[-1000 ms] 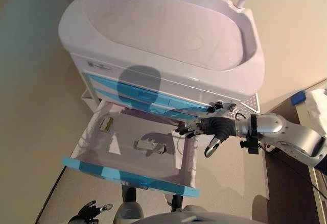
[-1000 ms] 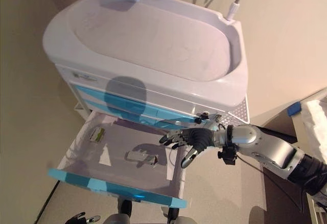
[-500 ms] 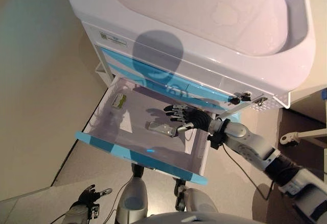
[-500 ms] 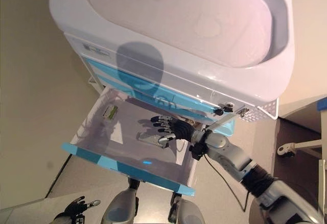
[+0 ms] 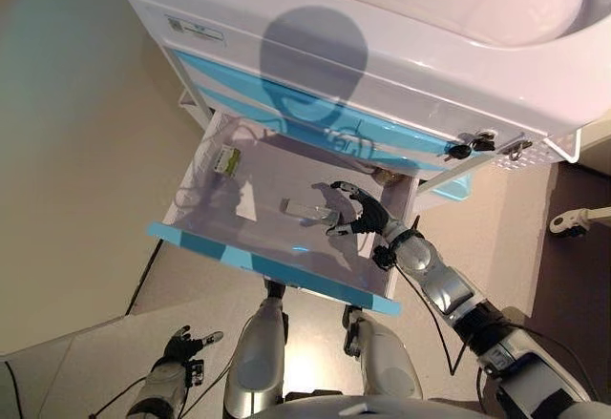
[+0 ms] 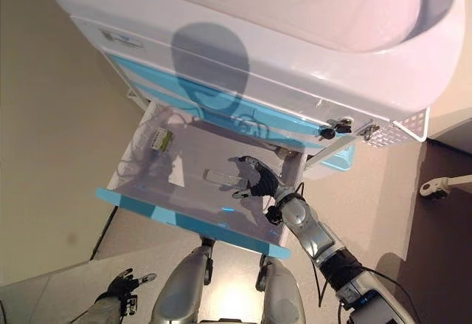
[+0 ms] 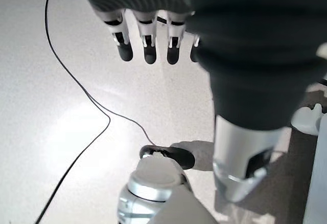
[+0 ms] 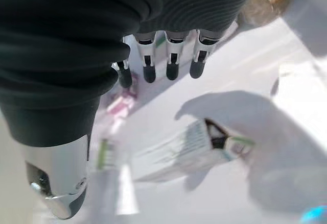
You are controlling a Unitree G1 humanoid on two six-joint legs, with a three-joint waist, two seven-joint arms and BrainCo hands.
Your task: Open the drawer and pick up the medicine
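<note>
The cart's lowest drawer (image 5: 272,268), white with a blue front, stands pulled out. A flat white medicine box (image 5: 309,211) lies on its floor near the middle; it also shows in the right wrist view (image 8: 179,151). My right hand (image 5: 360,215) is inside the drawer, just right of the box and a little above it, with fingers (image 8: 171,65) spread and open, holding nothing. My left hand (image 5: 181,349) hangs low at the lower left over the floor, fingers (image 7: 148,48) straight and empty.
A small green-labelled packet (image 5: 226,159) lies in the drawer's back left corner. The white cart (image 5: 401,66) with closed blue drawers rises behind, with a latch (image 5: 473,144) at its right corner. A caster foot (image 5: 573,220) stands on the floor at the right.
My right hand has moved from the drawer's right edge into the drawer, over to the medicine box. The camera has shifted down and closer. The left hand stays idle.
</note>
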